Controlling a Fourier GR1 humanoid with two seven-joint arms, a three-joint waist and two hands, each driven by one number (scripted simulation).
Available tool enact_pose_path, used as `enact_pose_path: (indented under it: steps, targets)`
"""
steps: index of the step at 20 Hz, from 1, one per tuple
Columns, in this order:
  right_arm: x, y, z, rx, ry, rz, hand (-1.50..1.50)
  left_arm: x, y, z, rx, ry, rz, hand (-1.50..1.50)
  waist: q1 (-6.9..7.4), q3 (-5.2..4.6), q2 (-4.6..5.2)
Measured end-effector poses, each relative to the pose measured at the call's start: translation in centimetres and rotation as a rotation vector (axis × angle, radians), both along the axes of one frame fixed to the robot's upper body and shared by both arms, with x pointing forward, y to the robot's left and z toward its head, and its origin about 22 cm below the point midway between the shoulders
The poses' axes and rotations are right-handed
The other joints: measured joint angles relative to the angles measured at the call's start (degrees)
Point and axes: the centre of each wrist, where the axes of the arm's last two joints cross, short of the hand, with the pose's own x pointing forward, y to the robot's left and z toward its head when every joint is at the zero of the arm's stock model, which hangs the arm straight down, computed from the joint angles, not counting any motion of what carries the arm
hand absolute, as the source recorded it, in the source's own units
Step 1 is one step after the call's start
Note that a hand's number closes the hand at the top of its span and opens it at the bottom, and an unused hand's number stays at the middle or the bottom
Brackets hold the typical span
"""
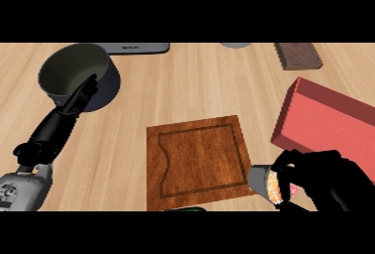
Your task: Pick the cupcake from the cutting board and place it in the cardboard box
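At the near right corner of the counter, the robot's right hand (pixel 326 181) curls round the cupcake (pixel 268 185), which lies tipped on its side in the grip, its grey wrapper pointing left and its frosted top turned toward the palm. It is held just beside the right edge of the wooden cutting board (pixel 198 161), seemingly clear of it, though whether it is lifted off the counter cannot be told from above. To the right, touching the hand's outline from this angle, sits the box (pixel 322 124), which looks red rather than plain cardboard. On the far left side, the left hand (pixel 82 96) stretches its fingers straight out against the side of a grey pot (pixel 77 74), holding nothing. A dark block (pixel 298 54) and a grey appliance (pixel 135 47) lie along the far edge. By the look of it, the carry is the step in hand; done well, it would mean raising the cupcake above the box wall, moving right and farther away until it hangs over the inside, and righting it before letting go, so the frosting does not smear against the side.
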Motion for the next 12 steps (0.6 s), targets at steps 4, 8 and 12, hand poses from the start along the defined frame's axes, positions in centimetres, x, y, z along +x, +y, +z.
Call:
enact_pose_path:
  steps: [4,8,12]
  targets:
    - [1.6,-3.2,1.9,0.089,-0.008,-0.146,1.50,0.2,-0.4,0.1,-0.001,0.004,-0.012,0.00,0.56,0.02,0.21]
    - [3.9,-7.3,3.6,0.136,0.001,-0.247,1.50,0.0,-1.2,-0.2,0.004,0.005,-0.021,0.00,1.10,0.01,0.28]
    - [6.1,-11.4,4.0,0.097,0.009,-0.319,1.50,0.1,-1.3,0.0,0.001,0.006,-0.030,0.00,1.54,0.01,0.34]
